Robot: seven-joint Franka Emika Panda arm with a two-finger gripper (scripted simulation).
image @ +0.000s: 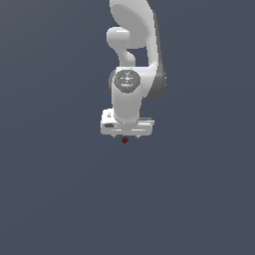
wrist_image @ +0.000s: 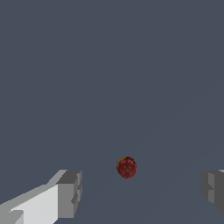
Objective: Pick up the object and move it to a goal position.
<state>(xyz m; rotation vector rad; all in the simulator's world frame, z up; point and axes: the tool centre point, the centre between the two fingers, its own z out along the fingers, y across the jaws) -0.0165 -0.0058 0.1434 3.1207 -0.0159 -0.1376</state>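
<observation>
Flat slate-grey background fills both views; no edges or texture visible. White arm (image: pixel 132 60) hangs down from the top of the exterior view, wrist pointing downward. End effector (image: pixel 125 135) spread wide: in the wrist view its two grey fingertips (wrist_image: pixel 70 192) stand well apart, nothing gripped. Object (wrist_image: pixel 126 167), a small dark red roundish lump with an orange-yellow patch at its upper edge, lies between the fingers, touching neither. In the exterior view it shows as a red speck just beneath the end effector's body.
</observation>
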